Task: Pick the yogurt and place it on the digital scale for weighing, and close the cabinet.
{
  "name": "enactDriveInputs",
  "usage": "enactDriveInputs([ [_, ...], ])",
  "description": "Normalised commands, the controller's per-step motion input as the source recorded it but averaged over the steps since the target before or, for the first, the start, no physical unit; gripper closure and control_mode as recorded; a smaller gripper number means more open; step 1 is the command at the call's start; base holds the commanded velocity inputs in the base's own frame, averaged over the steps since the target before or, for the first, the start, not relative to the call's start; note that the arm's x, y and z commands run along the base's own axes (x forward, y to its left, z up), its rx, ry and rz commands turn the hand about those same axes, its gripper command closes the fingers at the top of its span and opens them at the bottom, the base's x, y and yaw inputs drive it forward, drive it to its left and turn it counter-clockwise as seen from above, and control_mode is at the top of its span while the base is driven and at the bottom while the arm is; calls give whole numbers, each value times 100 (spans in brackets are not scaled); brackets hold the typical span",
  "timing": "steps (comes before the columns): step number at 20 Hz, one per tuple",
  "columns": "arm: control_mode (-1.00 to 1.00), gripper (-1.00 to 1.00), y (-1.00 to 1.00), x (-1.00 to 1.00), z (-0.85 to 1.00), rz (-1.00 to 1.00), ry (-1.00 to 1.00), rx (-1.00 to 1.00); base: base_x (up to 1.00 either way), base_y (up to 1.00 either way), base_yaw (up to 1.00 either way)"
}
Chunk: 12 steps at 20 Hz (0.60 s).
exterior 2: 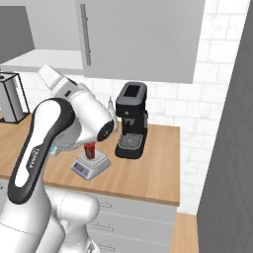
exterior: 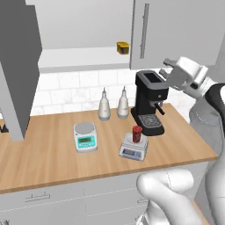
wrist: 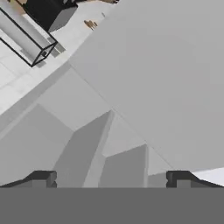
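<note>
Yogurt weighed; cabinet closing outstanding.
Yogurt sits upright on digital scale; gripper spread, empty, raised near the cabinet. Recommend pushing the open left door flat, avoiding its edge.

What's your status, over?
Gripper up by the cabinet, fingers apart, empty. Yogurt standing on the digital scale. Left cabinet door wide open, not yet closed.

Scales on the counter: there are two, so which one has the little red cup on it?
The digital scale with the square silver platter, nearer the coffee machine, holds the yogurt. The round-platter scale with the teal front carries nothing.
</note>
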Motion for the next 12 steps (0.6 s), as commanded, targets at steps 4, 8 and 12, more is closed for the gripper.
enactDriveInputs([
  [4, -100, -100, 100, 0, -33, -32, 0, -14, 0, 0, 0],
  [8, -100, -100, 100, -23, -31, -27, 0, -15, 0, 0, 0],
  [12, -100, -100, 99, -59, -36, -22, 0, 0, 0, 0, 0],
])
